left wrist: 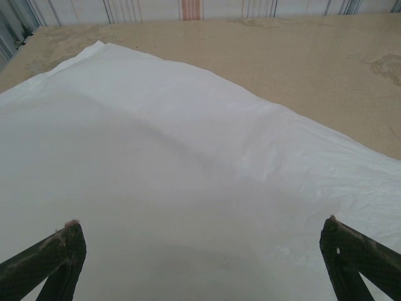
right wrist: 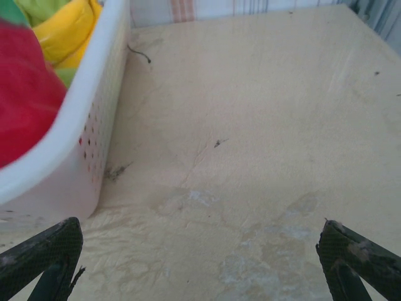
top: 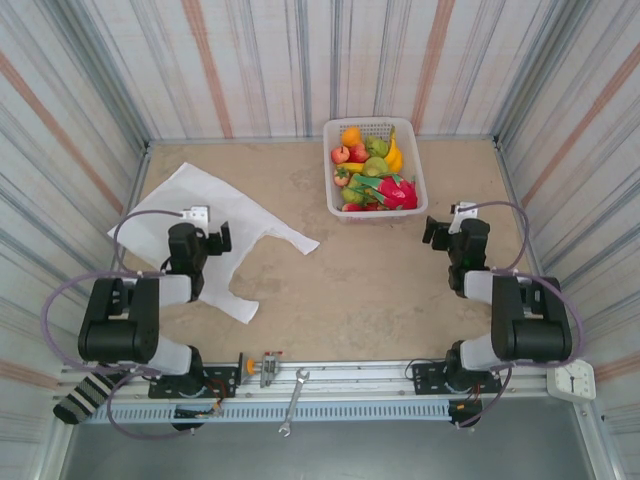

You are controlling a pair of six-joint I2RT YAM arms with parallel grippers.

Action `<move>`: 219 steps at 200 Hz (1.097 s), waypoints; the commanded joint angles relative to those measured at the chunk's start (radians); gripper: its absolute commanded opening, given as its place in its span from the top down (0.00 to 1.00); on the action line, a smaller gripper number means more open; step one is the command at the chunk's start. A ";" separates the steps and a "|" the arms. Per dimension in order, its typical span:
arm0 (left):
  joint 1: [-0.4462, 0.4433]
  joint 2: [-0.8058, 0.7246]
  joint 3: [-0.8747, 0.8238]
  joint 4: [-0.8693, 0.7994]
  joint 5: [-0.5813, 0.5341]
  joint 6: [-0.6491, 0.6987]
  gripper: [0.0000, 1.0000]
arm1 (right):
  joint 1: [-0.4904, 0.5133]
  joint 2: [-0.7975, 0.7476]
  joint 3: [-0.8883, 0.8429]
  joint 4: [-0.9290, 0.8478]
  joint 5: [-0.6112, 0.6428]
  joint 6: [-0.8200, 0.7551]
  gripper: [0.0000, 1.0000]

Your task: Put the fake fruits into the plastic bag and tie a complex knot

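Fake fruits (top: 372, 170) in white basket (top: 418, 165) — plastic bag (top: 238, 215) flat, left

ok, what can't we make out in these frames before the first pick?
Top view: part of the bag near its handles, hidden under the left arm.
Top view: lower fruits in the basket, buried under upper ones; count unclear.
Left wrist: bag's handles, cut off by the frame.
Right wrist: most fruits, cut off at the top-left corner, blurred.

The left arm (top: 178, 283) covers part of the plastic bag (top: 250, 225); the right wrist view crops the basket (right wrist: 88, 106).
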 commanded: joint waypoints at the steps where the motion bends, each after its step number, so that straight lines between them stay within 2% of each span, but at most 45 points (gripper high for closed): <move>1: -0.012 -0.115 0.047 -0.119 -0.045 0.016 0.03 | 0.006 -0.121 0.054 -0.222 0.036 0.049 0.01; 24: -0.017 -0.188 0.105 -0.265 -0.022 -0.024 0.09 | 0.017 -0.229 0.097 -0.389 0.024 0.117 0.01; 75: -0.051 -0.287 0.316 -0.703 0.069 -0.080 0.09 | 0.037 -0.368 0.272 -0.700 -0.057 0.235 0.01; 107: -0.050 -0.305 0.456 -0.991 0.078 -0.101 0.09 | 0.041 -0.395 0.352 -0.788 -0.163 0.315 0.01; 136: -0.050 -0.300 0.542 -1.223 0.044 -0.050 0.12 | 0.052 -0.396 0.393 -0.838 -0.225 0.344 0.01; 174: -0.107 -0.283 0.550 -1.289 -0.031 0.007 0.14 | 0.080 -0.445 0.402 -0.883 -0.222 0.325 0.01; 195: -0.157 -0.225 0.570 -1.329 -0.088 0.031 0.15 | 0.083 -0.463 0.392 -0.890 -0.215 0.318 0.01; 219: -0.188 -0.137 0.594 -1.352 -0.083 0.032 0.20 | 0.082 -0.474 0.382 -0.894 -0.202 0.305 0.01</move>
